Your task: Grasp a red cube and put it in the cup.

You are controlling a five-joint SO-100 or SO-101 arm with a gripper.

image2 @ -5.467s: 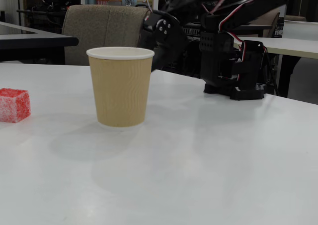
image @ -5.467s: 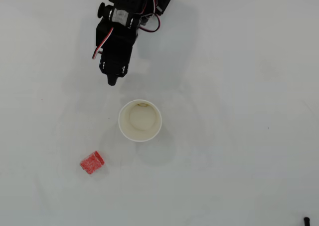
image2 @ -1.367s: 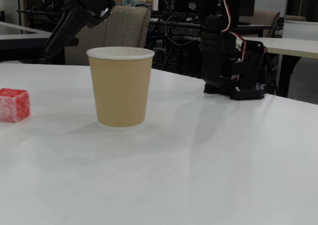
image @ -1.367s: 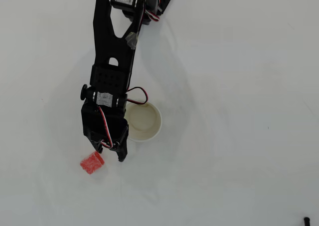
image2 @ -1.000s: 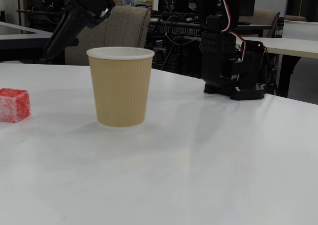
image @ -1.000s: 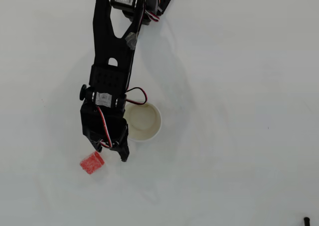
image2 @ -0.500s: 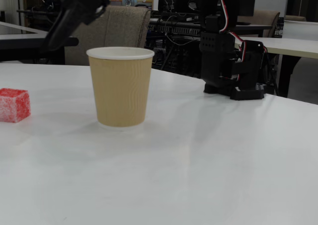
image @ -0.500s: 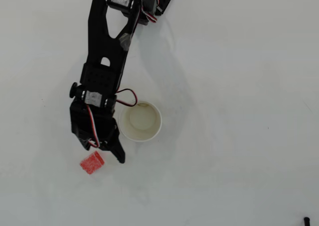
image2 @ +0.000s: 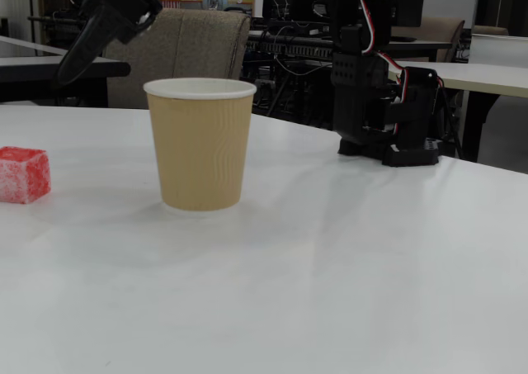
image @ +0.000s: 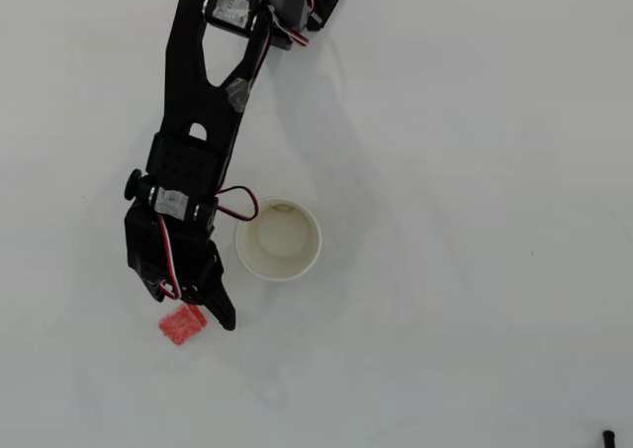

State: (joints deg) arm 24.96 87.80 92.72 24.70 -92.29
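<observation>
Low in the left half of the overhead view, the red cube [image: 182, 323] lies alone on the white bench [image: 475, 270], with the tool [image: 193, 308] hanging just above and beside it, one dark finger [image: 222, 310] reaching down past the cube's right side. That placement reads as lining up for a grasp: the arm [image: 198, 102] stretches down from the upper left of the frame so the fingers can straddle the cube. The fixed view shows the tool [image2: 70, 67] high in the upper left, well clear of the bench, while the cube [image2: 23, 174] rests at the left edge, untouched. Nothing is held; the fingers stand wide open. The cup [image: 278, 238] sits upright just right of the tool in the overhead view, near the cube but apart from it, its open mouth ready to receive. Its closeness to the arm's path probably calls for care, since a sideways swing could knock the cup [image2: 200, 143] over.
</observation>
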